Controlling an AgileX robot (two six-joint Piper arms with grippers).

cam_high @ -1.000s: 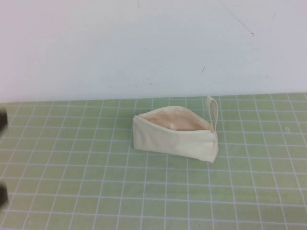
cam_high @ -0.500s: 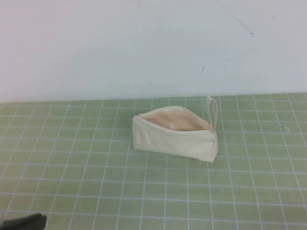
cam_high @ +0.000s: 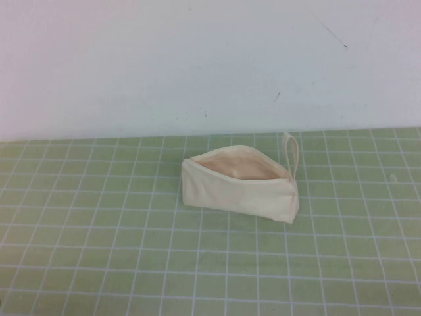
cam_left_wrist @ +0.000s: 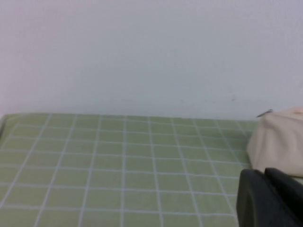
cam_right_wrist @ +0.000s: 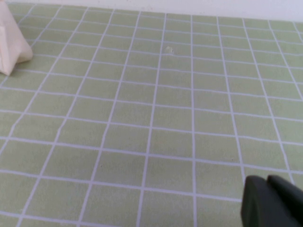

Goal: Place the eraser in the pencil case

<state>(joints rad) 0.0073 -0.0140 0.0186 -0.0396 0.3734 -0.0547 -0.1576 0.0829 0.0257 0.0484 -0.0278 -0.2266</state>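
The cream pencil case (cam_high: pixel 240 192) lies on the green grid mat (cam_high: pixel 99 230) near the middle, its zip open and tan lining showing, loop strap (cam_high: pixel 292 155) at its right end. The eraser shows in no view. Neither gripper shows in the high view. In the left wrist view my left gripper (cam_left_wrist: pixel 265 174) is well above the mat, its dark fingers pressed together, with one end of the pencil case (cam_left_wrist: pixel 277 139) just beyond it. In the right wrist view my right gripper (cam_right_wrist: pixel 267 179) is shut over bare mat, far from the case's corner (cam_right_wrist: pixel 10 42).
A white wall (cam_high: pixel 197 59) rises behind the mat's far edge. The mat's left edge shows in the left wrist view (cam_left_wrist: pixel 4 124). A small pale speck (cam_right_wrist: pixel 169 49) lies on the mat right of the case.
A dark part of my left arm at the high view's left edge dropped to the bottom left corner and then left the picture. The pencil case has not moved.
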